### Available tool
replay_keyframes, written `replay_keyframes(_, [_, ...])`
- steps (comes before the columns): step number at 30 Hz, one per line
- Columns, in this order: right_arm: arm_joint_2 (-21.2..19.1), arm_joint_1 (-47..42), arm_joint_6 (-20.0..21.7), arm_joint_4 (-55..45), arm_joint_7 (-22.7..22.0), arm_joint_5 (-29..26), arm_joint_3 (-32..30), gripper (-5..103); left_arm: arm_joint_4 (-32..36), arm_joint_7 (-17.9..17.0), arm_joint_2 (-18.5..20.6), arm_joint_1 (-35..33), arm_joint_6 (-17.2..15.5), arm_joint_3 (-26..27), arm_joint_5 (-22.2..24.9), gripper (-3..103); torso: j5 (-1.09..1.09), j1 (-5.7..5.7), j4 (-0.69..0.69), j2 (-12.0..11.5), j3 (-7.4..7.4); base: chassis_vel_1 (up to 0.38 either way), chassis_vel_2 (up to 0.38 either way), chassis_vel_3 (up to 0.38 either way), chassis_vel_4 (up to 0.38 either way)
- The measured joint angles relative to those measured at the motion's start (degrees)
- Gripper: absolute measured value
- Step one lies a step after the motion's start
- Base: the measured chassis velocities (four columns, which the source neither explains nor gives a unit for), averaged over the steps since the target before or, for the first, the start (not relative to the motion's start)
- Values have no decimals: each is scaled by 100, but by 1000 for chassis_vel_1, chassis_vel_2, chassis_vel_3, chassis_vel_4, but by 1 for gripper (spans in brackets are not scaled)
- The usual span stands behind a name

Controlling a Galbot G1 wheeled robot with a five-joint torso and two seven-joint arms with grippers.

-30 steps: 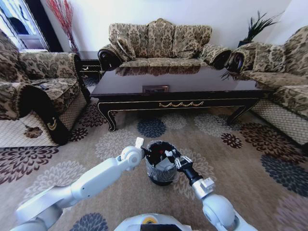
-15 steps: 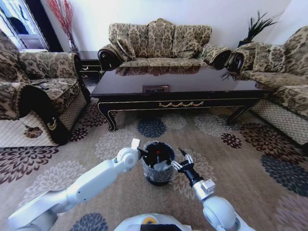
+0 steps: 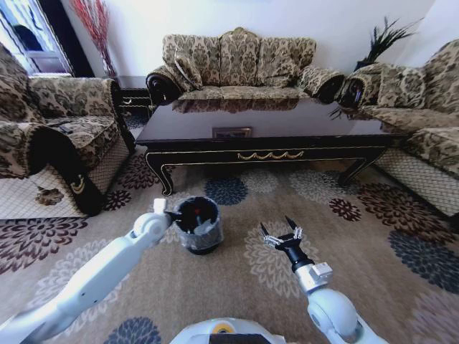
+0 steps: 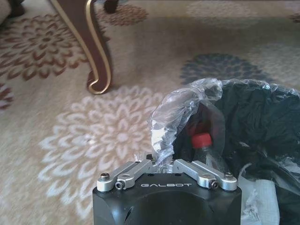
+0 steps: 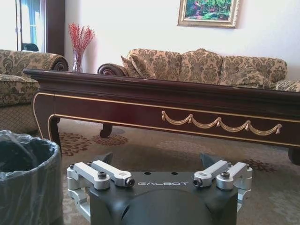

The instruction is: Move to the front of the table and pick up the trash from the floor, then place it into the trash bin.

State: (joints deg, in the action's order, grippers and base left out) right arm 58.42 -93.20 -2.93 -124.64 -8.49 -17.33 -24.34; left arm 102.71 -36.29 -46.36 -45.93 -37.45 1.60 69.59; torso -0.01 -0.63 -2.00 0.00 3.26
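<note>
Head view gives us the trash bin (image 3: 198,224) standing on the flowered carpet (image 3: 358,251), in front of the table (image 3: 265,129) and toward its left end, not far from the curved front leg. Our left gripper (image 3: 171,213) is at the bin's near-left rim, and in the left wrist view we see its fingers closed on the clear plastic liner (image 4: 183,108) bunched over the rim (image 4: 161,154) — a narrow pinch holding the bin by its edge. Inside the bin, through that same view, we make out trash: a red piece (image 4: 201,139) against the dark interior, with something pale lower down that we cannot identify. Our right gripper (image 3: 281,233) hangs over bare carpet, well apart from the bin on its right, with the fingers spread wide and nothing between them. The right wrist view looks level across the room at the table's gold scroll ornament (image 5: 220,123) — the bin (image 5: 28,173) stands off to one side of the right gripper (image 5: 159,180).
</note>
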Motion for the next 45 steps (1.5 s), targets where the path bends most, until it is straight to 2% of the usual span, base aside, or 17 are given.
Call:
replay_keyframes(6, [-26, -44, 4, 55, -8, 3, 2, 100, -8, -4, -79, -495, 67, 232, -249, 3, 0, 0, -1, 0, 0, 0, 0, 0, 0])
replay_keyframes(14, [-29, -105, -10, 89, -13, 14, -6, 100, -159, 35, -231, -646, 147, 240, -478, 3, 6, 1, 0, 1, -2, 0, 0, 0, 0])
replay_keyframes(20, [-68, -72, -11, 90, -16, -5, -7, 100, -144, 10, -293, -768, 201, 253, -563, 2, 3, 1, 0, 1, -2, 0, 0, 0, 0])
replay_keyframes(23, [-104, -47, -8, 106, -16, -7, 5, 100, -17, 32, -251, -777, 154, 285, -523, 18, -3, 0, -2, 0, 1, 0, 0, 0, 0])
replay_keyframes(26, [-102, -32, 0, 110, -18, -8, 12, 100, 129, 46, -206, -732, 149, 314, -474, 22, -5, -1, 0, 0, 1, 0, 0, 0, 0])
replay_keyframes(28, [-94, -28, 12, 111, -26, -10, 15, 100, 332, 15, -115, -651, 148, 329, -437, 33, 0, 0, -2, 0, 1, 0, 0, 0, 0])
replay_keyframes(29, [-94, -28, 12, 111, -26, -10, 15, 100, 332, 15, -115, -651, 148, 329, -437, 33, 0, 0, -2, 0, 1, 0, 0, 0, 0])
replay_keyframes(31, [-92, -34, 20, 110, -40, -20, 11, 100, 613, -128, 31, -610, 144, 349, -351, 44, -1, 0, -3, 0, 1, 0, 0, 0, 0])
replay_keyframes(32, [-92, -34, 20, 110, -40, -20, 11, 100, 613, -128, 31, -610, 144, 349, -351, 44, -1, 0, -3, 0, 1, 0, 0, 0, 0])
replay_keyframes(33, [-92, -38, 21, 108, -44, -23, 5, 100, 694, -173, 84, -612, 142, 372, -321, 50, 0, 0, -2, 0, 1, 0, 0, 0, 0])
replay_keyframes(38, [-57, -57, 21, 89, -146, -20, -31, 100, 1111, -340, 323, -936, 124, 810, -235, 72, 0, 0, 0, 0, 1, 0, 0, 0, 0])
replay_keyframes(39, [-22, -50, -31, 106, -196, 47, -37, 100, 1238, -339, 356, -1112, 127, 995, -304, 77, 1, 0, 0, 0, 0, 0, 0, 0, 0])
replay_keyframes(41, [22, -49, -155, 144, -217, 151, -62, 100, 1389, -200, 360, -1377, 208, 1260, -599, 77, 0, 0, 0, 0, 0, 0, 0, 0, 0])
replay_keyframes(42, [22, -49, -155, 144, -217, 151, -62, 100, 1389, -200, 360, -1377, 208, 1260, -599, 77, 0, 0, 0, 0, 0, 0, 0, 0, 0])
replay_keyframes(43, [70, -60, -310, 186, -185, 233, -109, 100, 1516, 2, 335, -1628, 409, 1505, -960, 83, 0, 0, 0, 0, 0, 0, 0, 0, 0])
replay_keyframes(44, [138, -82, -601, 260, -56, 293, -191, 100, 1666, 315, 212, -2006, 779, 1849, -1417, 93, 2, 0, -2, 0, 0, 0, 0, 0, 0])
replay_keyframes(45, [199, -120, -812, 308, 62, 298, -264, 100, 1777, 597, 71, -2369, 1107, 2138, -1758, 97, 1, 0, 0, 0, 0, 0, 0, 0, 0])
